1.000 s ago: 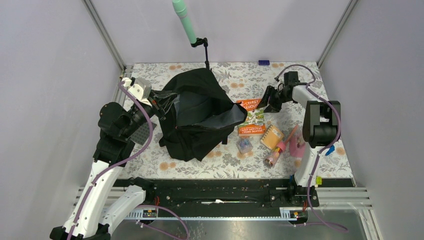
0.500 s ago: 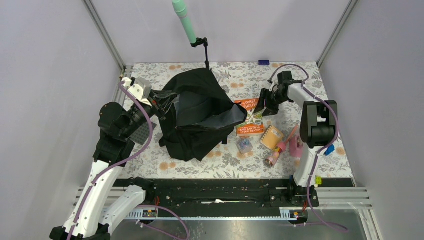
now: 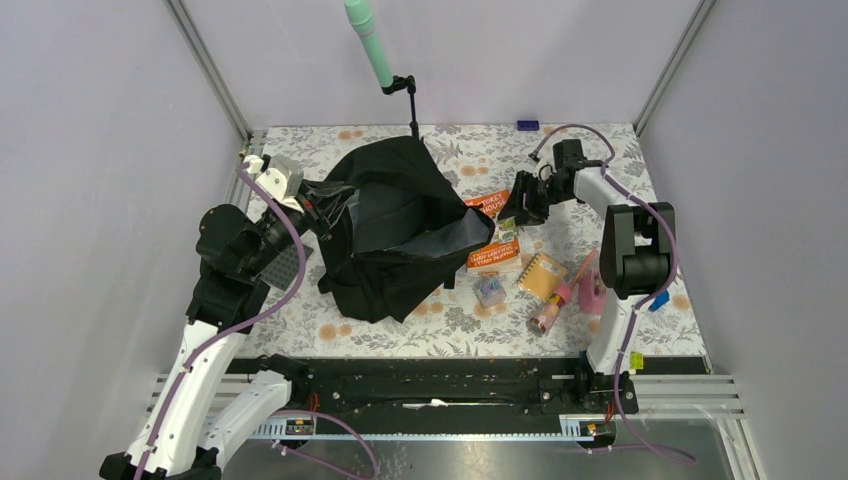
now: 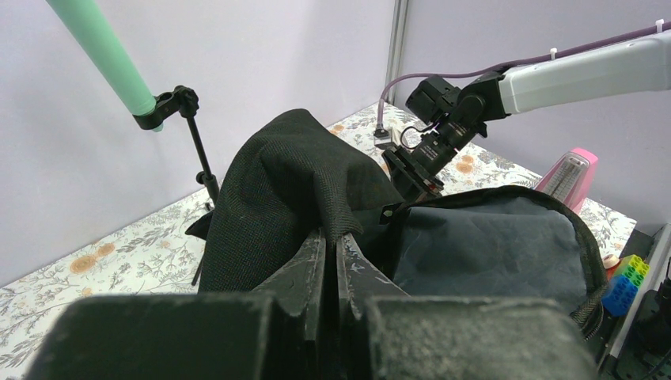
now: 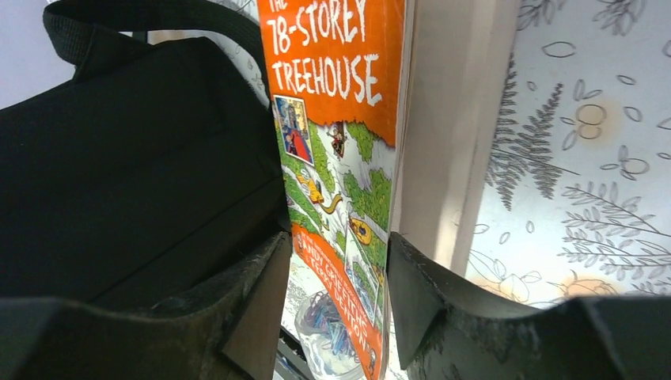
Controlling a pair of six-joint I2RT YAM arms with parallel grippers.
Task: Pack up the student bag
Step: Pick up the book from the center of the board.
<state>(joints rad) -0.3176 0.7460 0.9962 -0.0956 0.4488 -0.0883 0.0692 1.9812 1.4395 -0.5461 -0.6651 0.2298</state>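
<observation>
Clamping left fingers (image 4: 305,273) together on a fold of black fabric at the rim of the student bag (image 3: 390,235), holding that edge raised. Sitting slumped on the floral surface (image 3: 400,330), left of centre, with the mouth open toward the right and grey lining showing inside. Closing right fingers around the book (image 5: 340,119), one on the orange cover side and one on the back side, not yet clamped on it. Tipping the book up at an angle, cover facing the bag, just beside the open mouth; touching the fabric or not, cannot tell. Lying near the book, toward the right: orange notebook (image 3: 545,273), small clear tub (image 3: 488,290), pink item (image 3: 597,290). Standing behind the bag: black stand carrying a green pole (image 3: 370,45).
</observation>
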